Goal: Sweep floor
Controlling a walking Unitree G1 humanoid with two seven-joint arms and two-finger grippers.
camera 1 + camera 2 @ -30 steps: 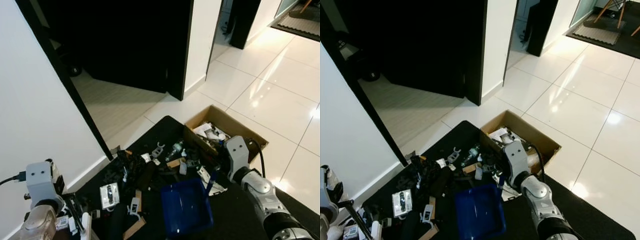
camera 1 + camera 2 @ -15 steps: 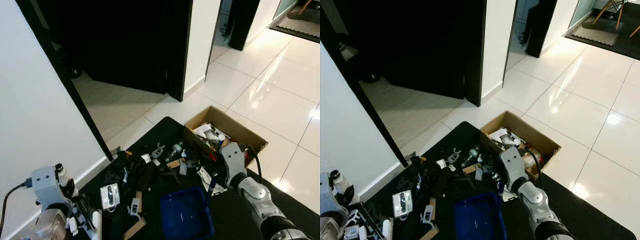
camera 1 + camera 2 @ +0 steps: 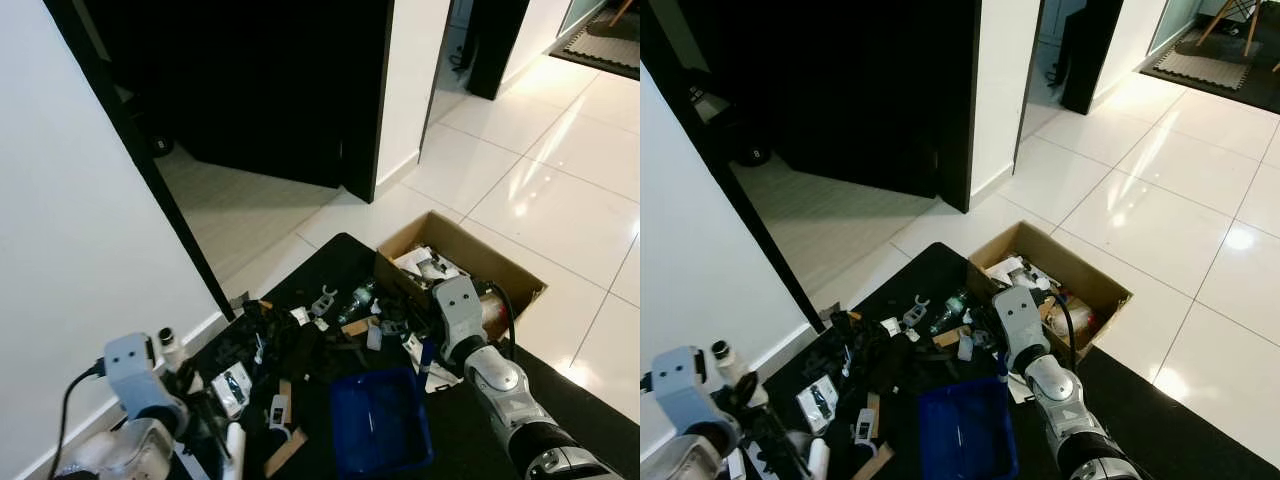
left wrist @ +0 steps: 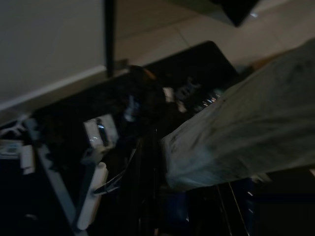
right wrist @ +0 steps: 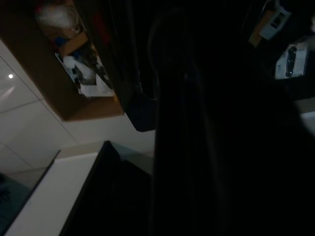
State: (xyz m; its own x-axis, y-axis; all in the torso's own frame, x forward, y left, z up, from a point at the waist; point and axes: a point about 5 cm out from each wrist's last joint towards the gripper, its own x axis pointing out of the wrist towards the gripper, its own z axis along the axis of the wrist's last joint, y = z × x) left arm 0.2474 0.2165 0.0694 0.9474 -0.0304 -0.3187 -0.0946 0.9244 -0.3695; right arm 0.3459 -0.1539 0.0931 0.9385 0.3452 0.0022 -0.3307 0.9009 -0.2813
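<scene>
A blue dustpan [image 3: 380, 422] sits flat on the black mat [image 3: 330, 265], its open mouth facing the litter pile [image 3: 285, 340] that lies just beyond it toward the wall. The right gripper [image 3: 428, 355] is down at the dustpan's far right corner, beside the cardboard box [image 3: 462, 270]; whether its fingers are spread or pinching cannot be told. The left gripper [image 3: 215, 440] hangs low at the pile's near-left edge by a white stick-like piece [image 3: 236, 448], its finger state unclear too

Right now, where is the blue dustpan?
In the left eye view, the blue dustpan lies on the black mat, right of centre, below the cardboard box.
</scene>
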